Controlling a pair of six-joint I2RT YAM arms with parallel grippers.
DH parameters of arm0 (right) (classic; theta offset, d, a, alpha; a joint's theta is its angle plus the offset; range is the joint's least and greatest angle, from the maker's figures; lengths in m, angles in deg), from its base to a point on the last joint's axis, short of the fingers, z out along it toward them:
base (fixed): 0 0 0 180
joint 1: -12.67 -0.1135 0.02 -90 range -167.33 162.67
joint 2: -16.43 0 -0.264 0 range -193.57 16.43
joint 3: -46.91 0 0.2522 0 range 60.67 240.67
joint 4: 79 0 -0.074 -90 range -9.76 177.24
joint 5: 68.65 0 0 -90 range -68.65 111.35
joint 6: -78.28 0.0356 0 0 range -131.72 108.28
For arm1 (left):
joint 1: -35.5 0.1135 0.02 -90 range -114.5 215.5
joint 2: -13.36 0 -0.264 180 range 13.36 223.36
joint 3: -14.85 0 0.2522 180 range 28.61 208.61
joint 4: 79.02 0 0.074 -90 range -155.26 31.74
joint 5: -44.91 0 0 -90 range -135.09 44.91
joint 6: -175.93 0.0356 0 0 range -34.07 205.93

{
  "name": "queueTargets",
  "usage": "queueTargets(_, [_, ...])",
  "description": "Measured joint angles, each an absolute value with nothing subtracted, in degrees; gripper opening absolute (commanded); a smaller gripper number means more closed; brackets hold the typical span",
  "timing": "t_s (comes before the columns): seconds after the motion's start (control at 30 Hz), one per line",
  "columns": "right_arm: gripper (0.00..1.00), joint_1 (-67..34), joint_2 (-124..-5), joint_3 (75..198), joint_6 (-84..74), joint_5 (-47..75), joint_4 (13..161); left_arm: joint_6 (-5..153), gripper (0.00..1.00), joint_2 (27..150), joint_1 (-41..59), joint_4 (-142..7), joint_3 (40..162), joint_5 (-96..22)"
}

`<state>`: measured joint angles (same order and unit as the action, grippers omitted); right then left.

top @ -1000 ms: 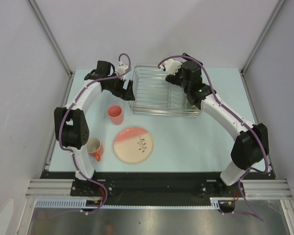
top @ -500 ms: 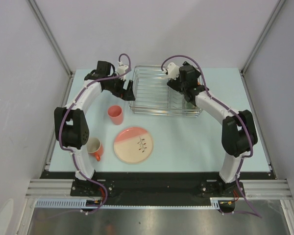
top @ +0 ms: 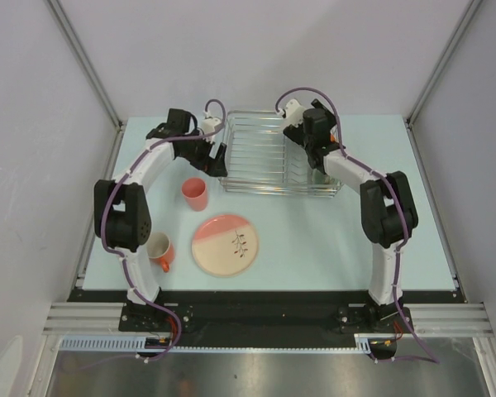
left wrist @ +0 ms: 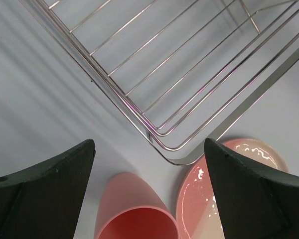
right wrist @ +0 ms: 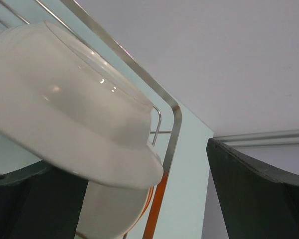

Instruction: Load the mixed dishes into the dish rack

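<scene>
Two arms on a pale blue-green counter (top: 314, 240), and the biggest thing on it is the dish rack (top: 260, 161), a silvery wire one sitting along the far edge, roughly in the middle. Next size down is the pink-and-cream plate (top: 223, 245) with the leaf sprig, lying flat toward the near edge, left of center. Inside the rack at its right end there's a white dish (right wrist: 65, 114) leaning tilted against the corner wires; honestly can't tell if it's a plate or a bowl from the right wrist view. The orange mug (top: 159, 248) with the white inside stands near the left arm, just left of the plate. The salmon-pink tumbler (top: 195, 193) stands upright between the plate and the rack's near-left corner. Left hand (top: 217, 157) is spread wide with nothing in it, hanging over that same rack corner with the tumbler right below. Right hand (top: 317, 161) is spread wide too, down at the rack's right end right by the white dish, which doesn't look pinched.
</scene>
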<state>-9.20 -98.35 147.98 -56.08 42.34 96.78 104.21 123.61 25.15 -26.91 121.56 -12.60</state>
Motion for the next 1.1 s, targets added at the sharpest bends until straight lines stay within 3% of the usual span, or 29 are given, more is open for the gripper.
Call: queueTargets(1.1, [1.00,-7.01,-105.34,159.83,-53.30,43.96,102.44,109.08,0.95,123.59,24.32,-30.82,117.14,-13.43])
